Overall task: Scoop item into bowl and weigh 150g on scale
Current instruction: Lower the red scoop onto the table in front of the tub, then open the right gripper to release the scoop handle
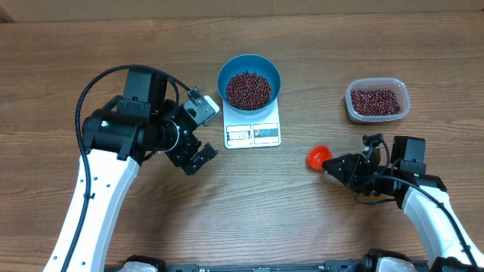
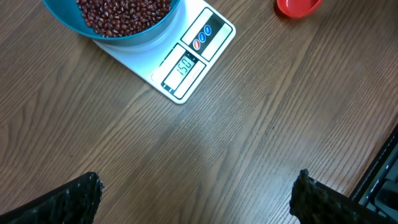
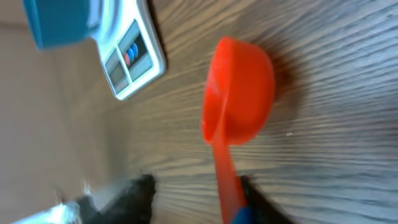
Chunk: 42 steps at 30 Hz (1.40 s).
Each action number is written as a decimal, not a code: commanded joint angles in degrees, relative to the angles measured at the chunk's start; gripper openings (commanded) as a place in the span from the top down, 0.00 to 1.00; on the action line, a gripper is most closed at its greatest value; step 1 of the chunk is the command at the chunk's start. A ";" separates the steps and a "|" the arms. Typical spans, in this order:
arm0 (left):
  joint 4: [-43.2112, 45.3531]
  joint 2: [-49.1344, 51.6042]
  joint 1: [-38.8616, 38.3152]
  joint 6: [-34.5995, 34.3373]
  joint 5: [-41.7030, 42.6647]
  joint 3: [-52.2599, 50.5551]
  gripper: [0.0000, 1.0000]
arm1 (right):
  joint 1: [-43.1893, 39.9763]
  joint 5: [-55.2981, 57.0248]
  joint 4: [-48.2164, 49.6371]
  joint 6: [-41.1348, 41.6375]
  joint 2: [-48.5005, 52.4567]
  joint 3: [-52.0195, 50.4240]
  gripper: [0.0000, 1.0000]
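One heap of beans (image 1: pixel 249 89) fills the blue bowl (image 1: pixel 224 75), seated on the white scale (image 1: pixel 253 134), mid-desk (image 1: pixel 302 219). Left fingers (image 2: pixel 68 202): spread wide, empty. Right fingers (image 3: pixel 134 193): parted, red scoop (image 3: pixel 239 93) handle between them, beside one finger. Clear tub (image 1: pixel 404 102), beans inside: right side.

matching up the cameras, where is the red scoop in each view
overhead: scoop right of centre, below right of the scale.
left wrist: scoop at the top edge, right of centre, cut off by the frame.
right wrist: scoop in the middle, handle running to the bottom edge.
shared landmark: the scale, left of the scoop in every view.
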 commanded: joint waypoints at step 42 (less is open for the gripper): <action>0.15 -0.87 0.26 -0.35 -0.20 -0.07 0.00 | 0.00 -5.49 -5.97 -0.26 -2.03 23.21 0.00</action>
